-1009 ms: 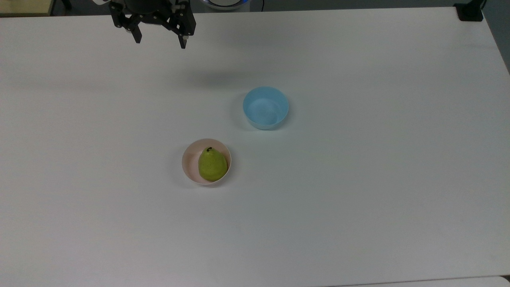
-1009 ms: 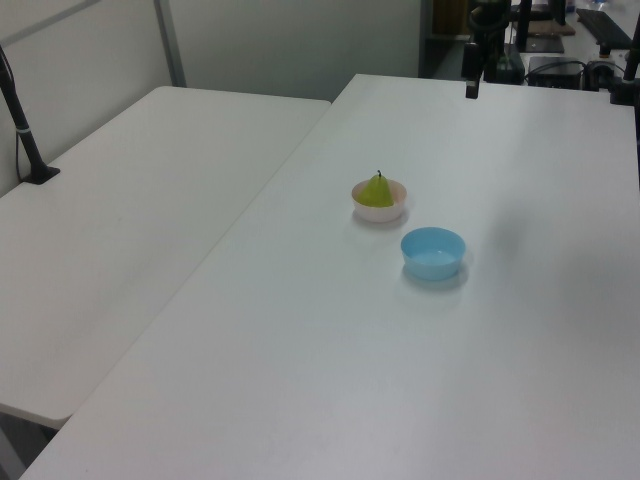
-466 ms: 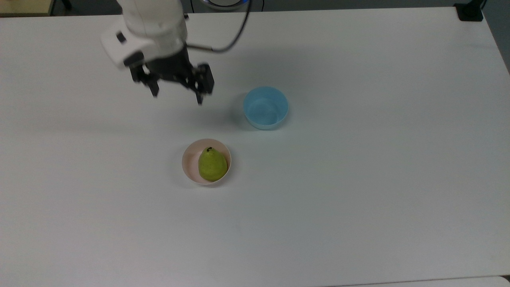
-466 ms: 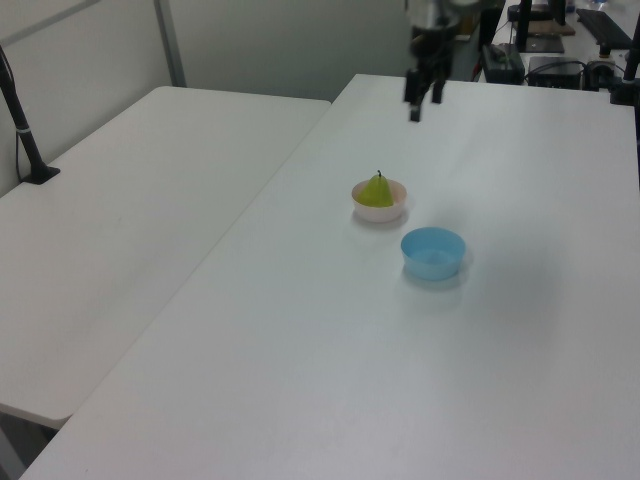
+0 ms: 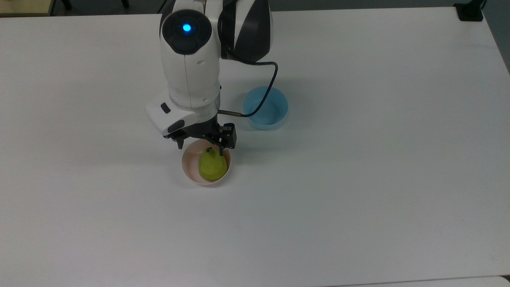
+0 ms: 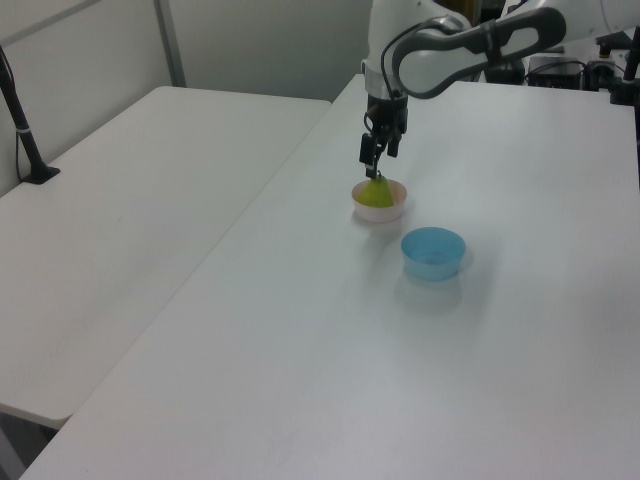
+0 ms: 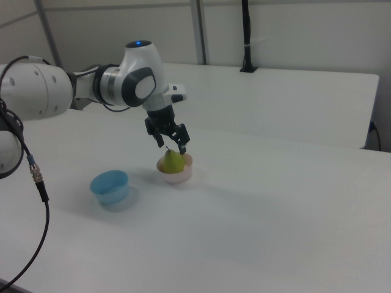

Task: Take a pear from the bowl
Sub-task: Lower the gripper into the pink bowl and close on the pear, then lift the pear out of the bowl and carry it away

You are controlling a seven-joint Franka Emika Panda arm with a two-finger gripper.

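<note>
A yellow-green pear [image 5: 212, 165] stands upright in the pale pink bowl [image 5: 187, 166], stem up. My gripper [image 5: 201, 148] hangs open just above the bowl's far rim in the top view, one finger on each side of the stem and touching nothing. In the left view the gripper [image 6: 373, 163] sits directly over the pear [image 6: 377, 193] and bowl [image 6: 381, 213]. The right view shows the gripper [image 7: 171, 146] with its fingertips level with the top of the pear [image 7: 173, 162], above the bowl [image 7: 176, 177].
A light blue bowl [image 5: 265, 107] stands a short way to the top view's right of the pink one, with the arm's cable curving over it. The white table [image 5: 358, 199] spreads wide around both bowls. A second table [image 6: 120, 200] adjoins in the left view.
The arm has swung from the table's far edge toward the pink bowl and come down over the pear. Its fingers have stayed open. The pear and both bowls have not moved.
</note>
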